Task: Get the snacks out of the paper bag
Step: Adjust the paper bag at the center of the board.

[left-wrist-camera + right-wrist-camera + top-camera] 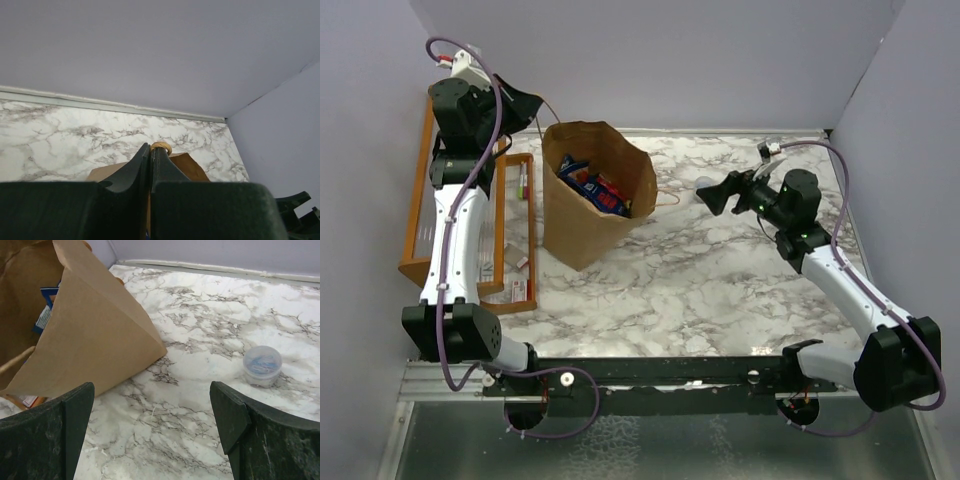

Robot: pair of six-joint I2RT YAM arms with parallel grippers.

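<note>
Left of your right end effector (712,195), on the marble tabletop (720,290), the paper bag (582,225) leans with its mouth open; thin kraft, light and floppy, likely to slide or fold; the snacks (592,183) sit inside, crinkly and slippery, best pinched at a sealed edge; your left end effector (151,150) is clenched on the bag's twisted handle (161,145), arm stretched far forward; your right end effector hangs spread wide and empty, forearm low.
</note>
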